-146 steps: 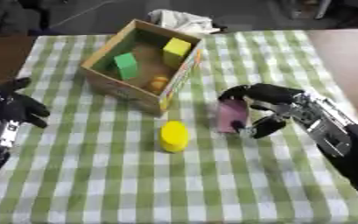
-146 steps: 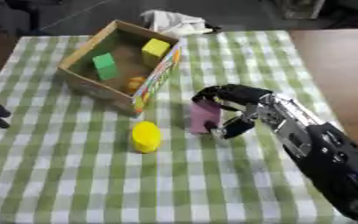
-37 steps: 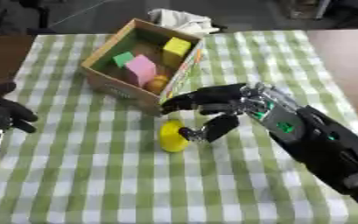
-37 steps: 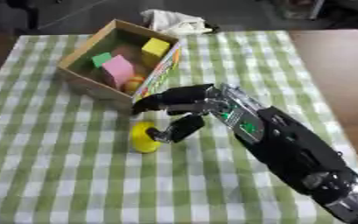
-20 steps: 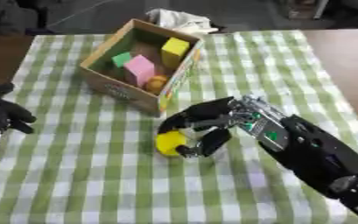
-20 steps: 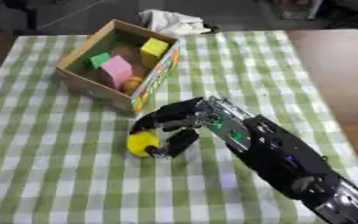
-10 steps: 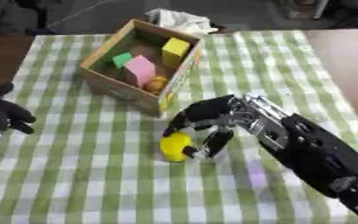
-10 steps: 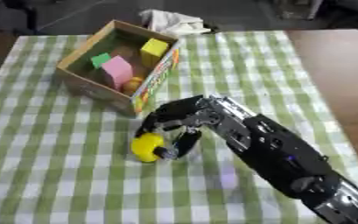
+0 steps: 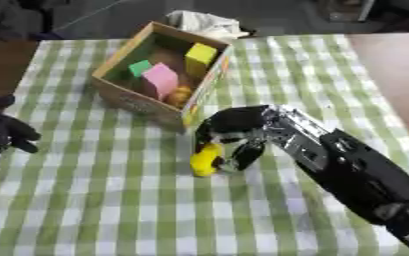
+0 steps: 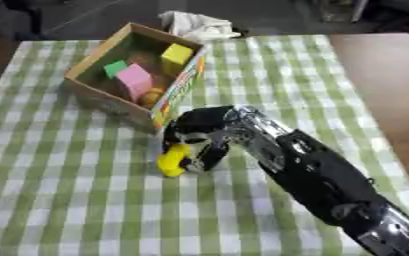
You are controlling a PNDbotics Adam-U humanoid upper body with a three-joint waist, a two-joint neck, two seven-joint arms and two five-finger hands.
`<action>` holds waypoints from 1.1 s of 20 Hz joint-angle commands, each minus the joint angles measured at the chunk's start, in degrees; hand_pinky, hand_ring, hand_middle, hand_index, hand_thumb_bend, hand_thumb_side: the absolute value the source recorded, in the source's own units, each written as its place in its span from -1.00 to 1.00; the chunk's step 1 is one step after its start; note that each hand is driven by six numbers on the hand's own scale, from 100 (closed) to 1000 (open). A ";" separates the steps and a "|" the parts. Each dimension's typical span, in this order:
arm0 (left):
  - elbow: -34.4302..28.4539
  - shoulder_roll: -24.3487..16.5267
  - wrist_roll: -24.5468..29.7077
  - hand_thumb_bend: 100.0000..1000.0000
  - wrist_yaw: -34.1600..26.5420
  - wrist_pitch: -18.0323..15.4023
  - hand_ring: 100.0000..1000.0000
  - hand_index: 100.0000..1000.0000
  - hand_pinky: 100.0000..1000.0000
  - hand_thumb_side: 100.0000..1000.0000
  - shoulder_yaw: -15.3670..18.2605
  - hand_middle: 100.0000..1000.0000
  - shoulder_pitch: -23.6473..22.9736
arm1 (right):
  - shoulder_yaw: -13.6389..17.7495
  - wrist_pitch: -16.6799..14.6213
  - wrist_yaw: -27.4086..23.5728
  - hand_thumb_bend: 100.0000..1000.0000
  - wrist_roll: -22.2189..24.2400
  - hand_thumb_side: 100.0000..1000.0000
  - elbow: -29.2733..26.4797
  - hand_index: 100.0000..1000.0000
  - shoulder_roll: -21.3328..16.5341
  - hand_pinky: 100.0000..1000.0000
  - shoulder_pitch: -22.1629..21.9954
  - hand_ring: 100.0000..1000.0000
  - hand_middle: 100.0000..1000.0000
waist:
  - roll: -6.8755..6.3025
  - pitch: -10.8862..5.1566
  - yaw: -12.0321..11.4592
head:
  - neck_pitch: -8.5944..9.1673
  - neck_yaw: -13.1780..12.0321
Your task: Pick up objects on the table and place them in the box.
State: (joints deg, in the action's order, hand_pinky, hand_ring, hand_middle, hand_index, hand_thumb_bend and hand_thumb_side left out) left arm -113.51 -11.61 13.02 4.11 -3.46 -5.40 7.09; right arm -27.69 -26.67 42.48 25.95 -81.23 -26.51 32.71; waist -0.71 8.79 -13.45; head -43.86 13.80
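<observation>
While the right robot hand point(image 9: 234, 135) reaches in from the lower right, its fingers point(image 9: 214, 126) curl over the top of a yellow piece point(image 9: 206, 159) and its thumb point(image 9: 245, 156) presses the piece's right side, so the piece is pinched between them. The yellow piece is tilted, its lower end at or just above the green-checked cloth point(image 9: 111, 200) that covers the surface; whether it touches the cloth cannot be told. It sits just in front of the box point(image 9: 118, 96), near the box's front right corner.

The box is open cardboard, set askew toward the far left of the surface. Inside stand a pink block point(image 9: 161, 81), a green block point(image 9: 139, 67) beside it on the left, a yellow cube point(image 9: 200, 53) at the far right, and a small orange thing point(image 9: 180, 95) against the near wall. The box's right outer wall carries a coloured printed strip point(image 10: 179, 86) in red, yellow and green; no lettering on it can be read. Nothing else in view shows readable writing or a brand.

The left robot hand point(image 9: 2, 131) shows at the left edge of the left eye view, held above the cloth with dark fingers loosely bent and holding nothing, well apart from the box. A crumpled white cloth point(image 9: 203, 22) lies just beyond the box at the far edge of the surface.
</observation>
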 commanded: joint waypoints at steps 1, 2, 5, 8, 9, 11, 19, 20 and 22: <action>-1.08 -0.79 -0.17 -1.00 -0.05 0.24 0.12 0.73 -0.02 0.31 0.58 -0.02 0.36 | 0.87 0.79 -0.93 -1.00 -3.07 -1.00 -1.52 -0.13 -1.12 0.43 0.96 0.04 -0.31 | -0.15 -0.81 -0.08 | -0.26 0.15; -1.08 -0.81 -0.18 -1.00 -0.08 0.23 0.12 0.74 -0.02 0.31 0.58 -0.02 0.35 | 0.82 1.06 -1.66 -1.00 -3.93 -1.00 -2.24 -0.18 -1.47 0.42 1.04 0.00 -0.34 | -0.14 -0.82 -0.09 | -0.26 0.14; -1.08 -0.85 -0.17 -1.00 -0.12 0.23 0.12 0.74 -0.02 0.31 0.60 -0.02 0.32 | 0.89 1.80 -4.13 -1.00 -6.25 -1.00 -5.83 -0.21 -3.30 0.41 1.75 -0.04 -0.36 | -0.10 -0.90 -0.10 | -0.26 0.18; -1.08 -0.90 -0.17 -1.00 -0.17 0.20 0.12 0.73 -0.02 0.30 0.60 -0.02 0.29 | 1.54 2.87 -6.91 -1.00 -7.42 -1.00 -10.29 -0.21 -5.97 0.41 2.95 -0.05 -0.35 | -0.08 -0.99 -0.12 | -0.26 0.17; -1.08 -0.91 -0.16 -1.00 -0.20 0.18 0.12 0.74 -0.02 0.30 0.59 -0.02 0.29 | 1.84 3.53 -7.83 -1.00 -7.53 -1.00 -11.79 -0.20 -6.88 0.42 3.42 -0.05 -0.35 | -0.08 -1.01 -0.13 | -0.26 0.21; -1.08 -0.97 -0.11 -1.00 -0.21 0.15 0.12 0.74 -0.02 0.30 0.56 -0.02 0.24 | 2.82 5.11 -9.60 -1.00 -7.25 -1.00 -14.05 -0.19 -8.58 0.42 4.63 -0.05 -0.34 | -0.15 -1.09 -0.22 | -0.26 0.34; -1.08 -0.82 0.45 -1.00 -0.61 0.08 0.12 0.73 -0.02 0.30 -0.11 -0.02 0.19 | 6.59 12.25 -16.83 -1.00 -3.84 -1.00 -6.19 -0.02 -7.06 0.44 11.09 -0.02 -0.20 | -0.77 -1.27 -1.28 | -0.26 2.24; -1.08 -0.78 0.58 -1.00 -0.70 0.08 0.12 0.73 -0.02 0.30 -0.23 -0.02 0.26 | 6.79 12.93 -17.67 -1.00 -3.23 -1.00 -4.82 0.06 -6.48 0.46 11.77 0.00 -0.14 | -0.82 -1.24 -1.51 | -0.26 2.49; -1.08 -0.74 0.83 -1.00 -0.86 0.03 0.12 0.74 -0.02 0.31 -0.44 -0.02 0.43 | 7.16 14.02 -18.72 -1.00 -2.02 -1.00 -2.07 0.16 -5.24 0.47 12.89 0.02 -0.07 | -0.89 -1.10 -2.00 | -0.26 2.92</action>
State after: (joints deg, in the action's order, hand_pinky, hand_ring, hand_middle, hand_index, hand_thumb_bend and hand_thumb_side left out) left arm -113.51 -11.61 13.53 3.46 -3.32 -5.78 7.05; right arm -21.54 -13.45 24.94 23.39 -84.22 -31.66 44.33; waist -1.51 8.41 -15.57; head -43.86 16.37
